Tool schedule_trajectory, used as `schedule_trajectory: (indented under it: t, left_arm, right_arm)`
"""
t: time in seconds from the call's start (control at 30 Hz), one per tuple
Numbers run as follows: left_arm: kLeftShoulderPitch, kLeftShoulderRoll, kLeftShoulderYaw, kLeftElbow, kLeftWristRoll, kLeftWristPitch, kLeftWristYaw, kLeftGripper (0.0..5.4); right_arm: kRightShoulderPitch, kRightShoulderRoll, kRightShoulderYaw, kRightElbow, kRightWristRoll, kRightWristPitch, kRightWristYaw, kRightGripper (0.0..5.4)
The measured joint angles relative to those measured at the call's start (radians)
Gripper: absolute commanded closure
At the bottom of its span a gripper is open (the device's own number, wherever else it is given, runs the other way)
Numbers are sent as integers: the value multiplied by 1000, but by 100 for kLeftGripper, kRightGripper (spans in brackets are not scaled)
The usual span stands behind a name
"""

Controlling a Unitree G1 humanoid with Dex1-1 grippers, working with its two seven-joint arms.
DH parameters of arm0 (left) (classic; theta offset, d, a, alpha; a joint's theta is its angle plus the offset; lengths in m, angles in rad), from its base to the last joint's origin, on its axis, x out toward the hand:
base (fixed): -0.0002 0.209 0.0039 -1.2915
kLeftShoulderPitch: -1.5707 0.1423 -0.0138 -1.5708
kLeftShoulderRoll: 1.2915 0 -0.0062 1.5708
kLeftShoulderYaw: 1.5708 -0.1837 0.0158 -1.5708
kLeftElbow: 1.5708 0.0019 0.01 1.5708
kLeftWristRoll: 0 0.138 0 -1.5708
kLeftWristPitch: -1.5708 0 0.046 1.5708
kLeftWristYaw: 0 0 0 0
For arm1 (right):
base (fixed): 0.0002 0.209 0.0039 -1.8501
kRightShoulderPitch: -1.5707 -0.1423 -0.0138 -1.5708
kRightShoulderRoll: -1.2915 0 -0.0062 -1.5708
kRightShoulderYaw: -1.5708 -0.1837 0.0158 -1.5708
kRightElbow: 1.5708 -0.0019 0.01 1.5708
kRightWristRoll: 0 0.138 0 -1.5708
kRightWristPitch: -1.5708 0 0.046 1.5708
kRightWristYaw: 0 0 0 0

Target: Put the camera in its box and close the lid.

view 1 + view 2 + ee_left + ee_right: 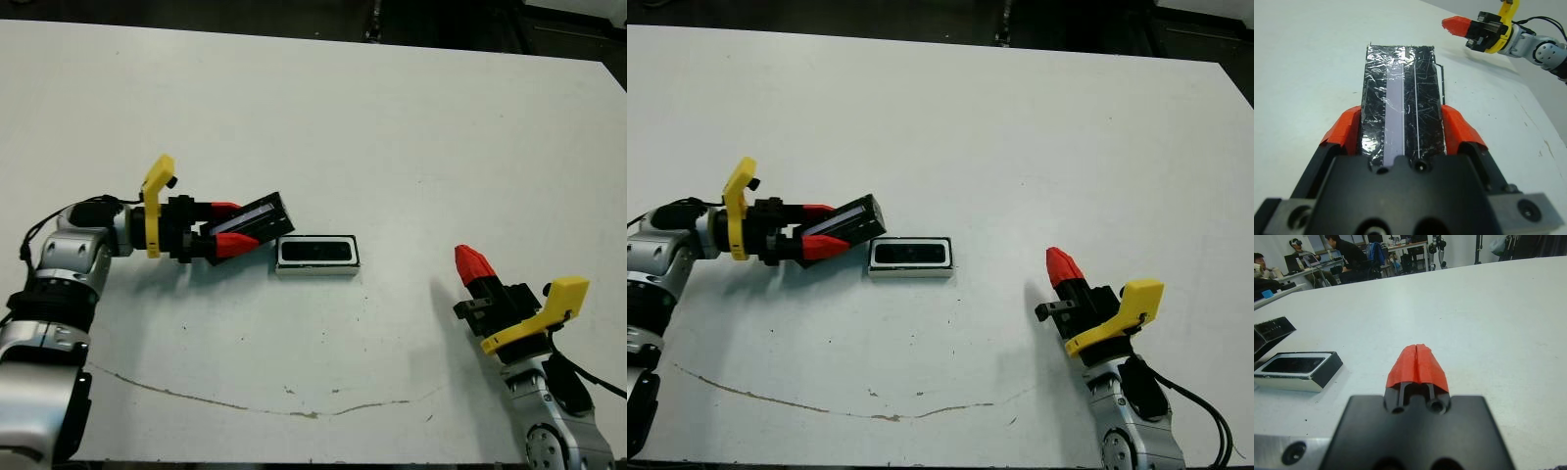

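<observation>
Lid (253,219) sits clamped between the two red fingers of the left pincer (227,235), its wrinkled reflective face and pale strip running lengthwise out from the pincer body, as the left wrist view shows plainly. The free end of the lid reaches toward the box (316,254) and hangs just beside the box's left short end, tilted and raised a little off the tabletop (392,127); whether it touches the rim cannot be told.

The box lies near the middle of the tabletop with its long axis running left to right, so the lid's long axis is close to in line with it, only skewed. Inside the white rim a dark glossy shape shows, which looks to be the camera (315,252) already lying in place along the box's length.

The right pincer (472,264) is closed on nothing, its red tips pressed together, resting well apart from the box on the right side.

The left arm is by far the nearer, and it has the lid. Judging from this, the camera step looks done, and what remains is to carry the lid rightward over the box, square it with the rim, and lower it.
</observation>
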Motion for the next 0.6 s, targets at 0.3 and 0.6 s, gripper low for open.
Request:
schedule_trajectory:
  t: [0.3,0.6]
  left_arm:
    - [-6,-26,-24,10,3,-43,-10,224]
    - [7,-37,-61,-35,27,-75,7,224]
  right_arm:
    - [0,-1,0,-1,1,7,-2,540]
    - [0,-1,0,-2,8,17,-2,540]
